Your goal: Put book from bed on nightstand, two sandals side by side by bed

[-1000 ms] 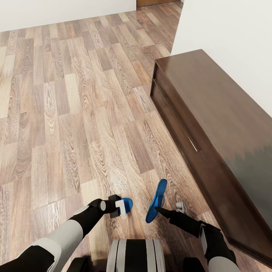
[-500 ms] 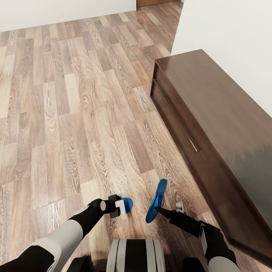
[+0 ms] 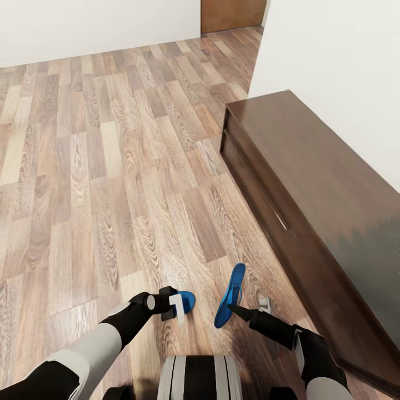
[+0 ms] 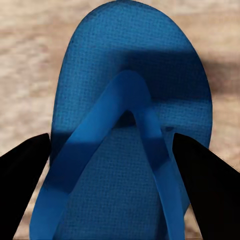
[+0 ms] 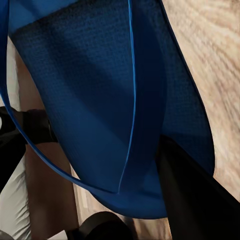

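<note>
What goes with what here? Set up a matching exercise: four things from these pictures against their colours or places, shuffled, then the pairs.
Things:
1. sandal in the left gripper
2. sandal in the right gripper
3. sideboard
4. floor

Descriptions:
A. dark brown, along the white wall
B. blue, held flat, sole down
C. light wood planks
D. blue, held on edge

Pairs: 1-B, 2-D, 3-A, 4-C

Even, bright render; soft shadows — pale glare on the sideboard (image 3: 355, 244) top.

each hand (image 3: 176, 306) (image 3: 244, 307) gripping a sandal (image 3: 185, 300) (image 3: 230, 295) — sideboard (image 3: 311, 211) right
</note>
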Motion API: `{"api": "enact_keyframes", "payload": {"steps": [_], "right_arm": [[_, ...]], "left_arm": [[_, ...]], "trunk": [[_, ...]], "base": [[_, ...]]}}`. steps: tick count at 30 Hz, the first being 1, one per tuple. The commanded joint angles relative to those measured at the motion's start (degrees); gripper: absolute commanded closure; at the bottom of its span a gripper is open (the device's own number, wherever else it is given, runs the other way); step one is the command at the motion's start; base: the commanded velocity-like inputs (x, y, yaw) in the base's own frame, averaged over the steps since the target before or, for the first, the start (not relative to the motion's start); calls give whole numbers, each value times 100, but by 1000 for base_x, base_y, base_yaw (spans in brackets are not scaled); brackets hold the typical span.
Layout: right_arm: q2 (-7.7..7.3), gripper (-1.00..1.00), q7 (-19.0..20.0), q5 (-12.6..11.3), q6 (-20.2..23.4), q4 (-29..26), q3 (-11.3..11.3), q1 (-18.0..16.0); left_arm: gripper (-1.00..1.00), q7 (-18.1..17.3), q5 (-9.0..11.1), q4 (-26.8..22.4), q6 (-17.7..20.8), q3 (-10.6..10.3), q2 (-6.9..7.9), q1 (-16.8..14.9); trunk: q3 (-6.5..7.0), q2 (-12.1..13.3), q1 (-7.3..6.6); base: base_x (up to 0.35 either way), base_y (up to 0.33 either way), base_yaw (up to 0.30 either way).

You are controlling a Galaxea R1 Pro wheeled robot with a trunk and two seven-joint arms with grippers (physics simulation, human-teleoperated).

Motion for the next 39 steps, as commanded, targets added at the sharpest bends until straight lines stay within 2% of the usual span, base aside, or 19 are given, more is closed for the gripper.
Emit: {"api": "enact_keyframes", "payload": {"steps": [1, 6, 11, 13, 21, 27, 29, 31, 34, 39], "right_arm": [[9, 100, 50, 52, 79, -7, -39, -7], [4, 100, -1, 53, 79, 44, -39, -7], [1, 100, -388, 47, 79, 62, -39, -7], [1, 100, -544, 42, 79, 65, -39, -7], [8, 100, -756, 38, 79, 67, -39, -7], [16, 100, -887, 37, 79, 67, -39, -7], [17, 100, -919, 37, 79, 67, -41, -7], [17, 100, -933, 37, 79, 67, -42, -7], [18, 100, -950, 37, 84, 67, -44, -7], [18, 100, -956, 37, 87, 67, -44, -7]], "left_arm": [[100, -12, -61, -6, -22, -5, 2, -1], [100, -18, -57, -20, -23, 6, 8, -2], [100, -28, -51, -62, -18, 101, 30, -1], [100, -32, -52, -69, -17, 230, 57, 0], [100, -44, -64, -106, 10, 807, 96, -2], [100, -64, -64, -381, 73, 985, 145, -3], [100, -114, -64, -460, 94, 1115, 150, -3], [100, -213, -68, -506, 115, 1204, 152, -3], [100, -659, -85, -731, 206, 1319, 154, -3], [100, -1205, -105, -1142, 524, 1359, 159, -1]], "trunk": [[19, 0, -3], [130, 7, -16], [241, 13, -29], [285, 16, -34], [462, 27, -55], [595, 35, -70], [640, 37, -75], [684, 40, -81], [750, 44, -88], [861, 51, -101]], "base": [[0, 0, 0], [0, 0, 0], [0, 0, 0], [0, 0, 0], [0, 0, 0], [0, 0, 0], [0, 0, 0], [0, 0, 0], [0, 0, 0], [0, 0, 0]]}}
